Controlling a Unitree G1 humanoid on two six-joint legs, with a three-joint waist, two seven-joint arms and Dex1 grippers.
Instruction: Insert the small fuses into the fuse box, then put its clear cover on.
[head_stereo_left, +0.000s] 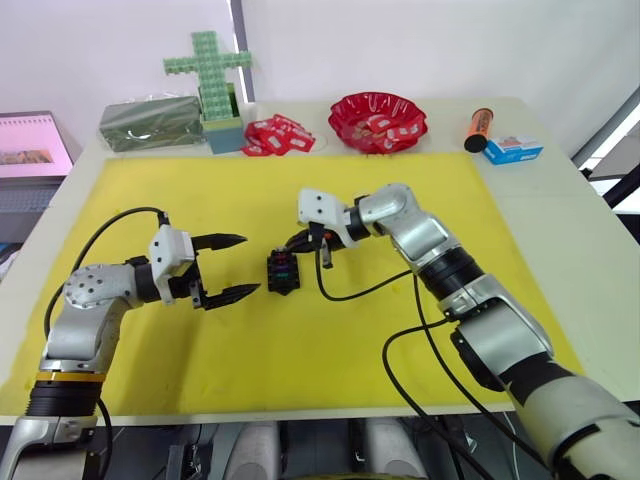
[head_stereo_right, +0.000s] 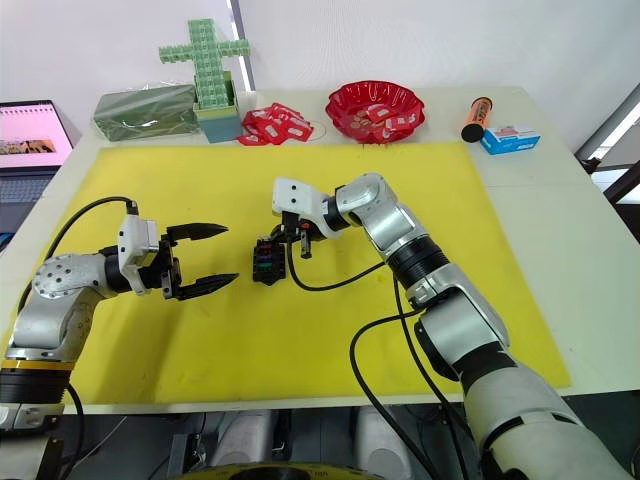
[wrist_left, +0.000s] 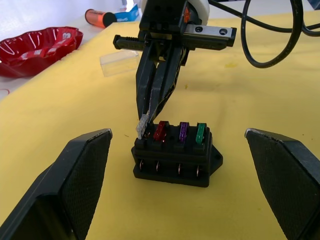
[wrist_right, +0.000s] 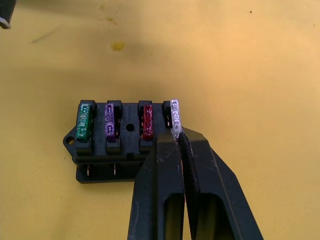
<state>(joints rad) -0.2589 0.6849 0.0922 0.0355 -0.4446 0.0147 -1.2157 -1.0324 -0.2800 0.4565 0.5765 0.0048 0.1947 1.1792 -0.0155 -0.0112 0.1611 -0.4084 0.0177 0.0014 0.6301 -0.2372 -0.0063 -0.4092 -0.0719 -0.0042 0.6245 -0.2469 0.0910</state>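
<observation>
The black fuse box (wrist_left: 175, 159) lies on the yellow mat (head_stereo_left: 300, 360) between my two grippers. A green fuse (wrist_right: 84, 121), a purple one (wrist_right: 109, 120) and a red one (wrist_right: 147, 121) stand in three of its slots. My right gripper (wrist_right: 177, 134) is shut on a pale fuse (wrist_right: 174, 113), which it holds tilted at the end slot beside the red one. How deep it sits I cannot tell. My left gripper (head_stereo_left: 232, 266) is open to the left of the box, apart from it. The clear cover (wrist_left: 119, 63) lies on the mat behind the right gripper.
A red bowl (head_stereo_left: 378, 120) and loose red-white packets (head_stereo_left: 278, 135) sit at the back. So do a green cross of blocks (head_stereo_left: 210, 70), a green box (head_stereo_left: 150, 122), an orange cylinder (head_stereo_left: 478, 128) and a blue box (head_stereo_left: 512, 149). Black cables hang from my right arm over the mat.
</observation>
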